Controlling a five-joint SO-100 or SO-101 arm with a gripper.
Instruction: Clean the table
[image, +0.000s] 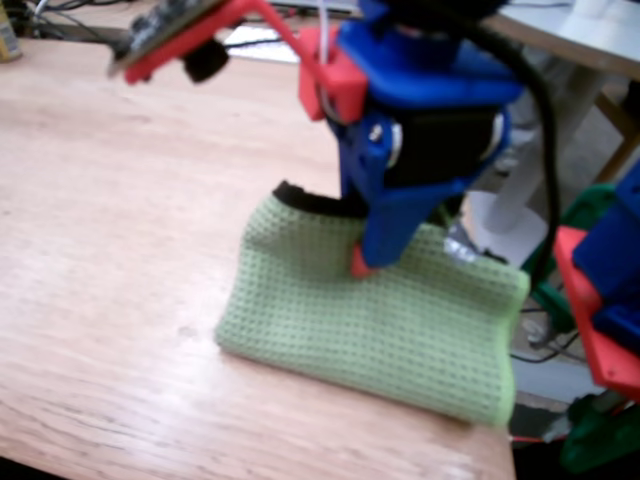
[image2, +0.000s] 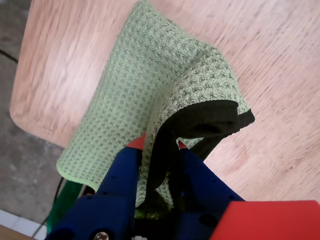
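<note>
A light green waffle-weave cloth (image: 380, 320) with a black edge lies on the light-brown wooden table (image: 110, 230), near its rounded corner. My blue gripper (image: 360, 262) with red fingertips pinches the cloth at its black edge. In the wrist view the cloth (image2: 150, 75) is bunched into a fold between my two blue fingers (image2: 122, 172), and the gripper (image2: 160, 145) is shut on that fold. The cloth's far end hangs slightly over the table's edge (image2: 30, 120).
A white pedestal table (image: 560, 40) stands behind on the right. Red, blue and green parts (image: 600, 330) sit off the table's right side with black cables. A camera mount (image: 185, 35) sticks out at the top left. Grey floor (image2: 20, 175) lies beyond the corner.
</note>
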